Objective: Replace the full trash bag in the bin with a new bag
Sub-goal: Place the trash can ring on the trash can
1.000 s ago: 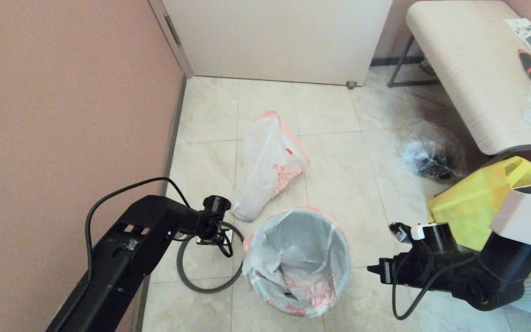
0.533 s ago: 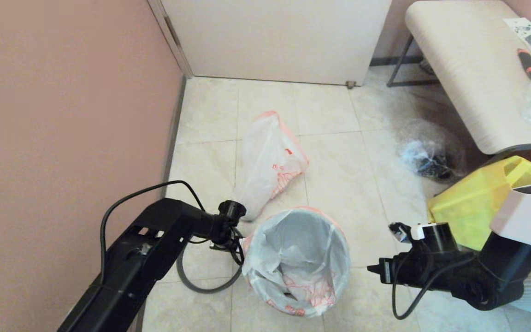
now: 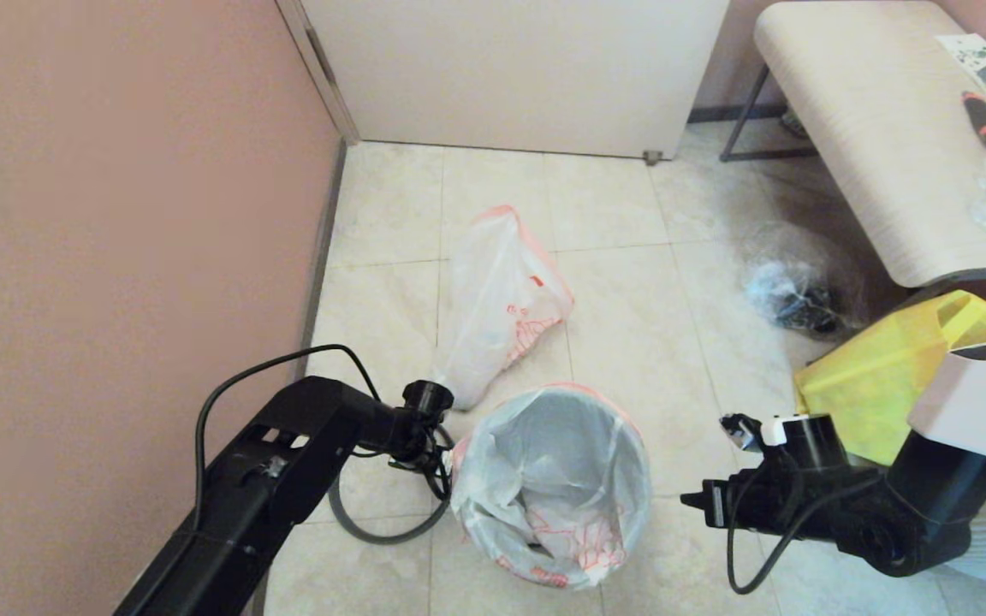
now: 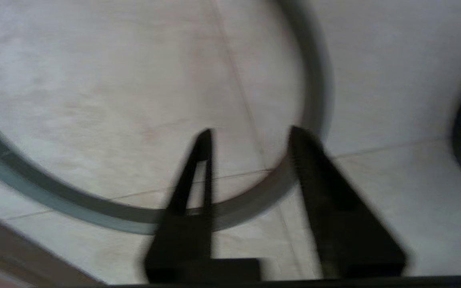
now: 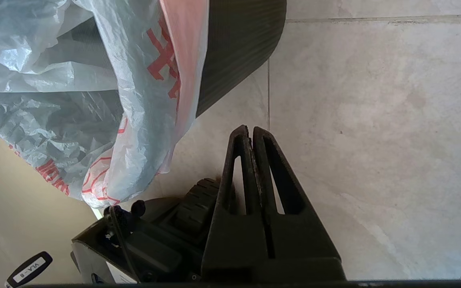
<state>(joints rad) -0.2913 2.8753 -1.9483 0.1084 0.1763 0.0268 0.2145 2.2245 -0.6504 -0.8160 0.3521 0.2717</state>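
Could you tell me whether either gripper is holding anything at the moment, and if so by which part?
Nothing is held. The left gripper is open above the grey ring lying on the floor, one finger on each side of its band. The right gripper is shut on nothing beside the bin.

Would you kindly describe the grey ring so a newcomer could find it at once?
Start at the pink wall, then drop to the tiled floor beside the bin. The grey ring lies flat there, under the left gripper; it is the only thin, empty hoop.

Yellow tote (image 3: pixel 887 376) beside pale bench (image 3: pixel 878 145); clear bag (image 3: pixel 788 287) of perhaps dark scraps nearby.
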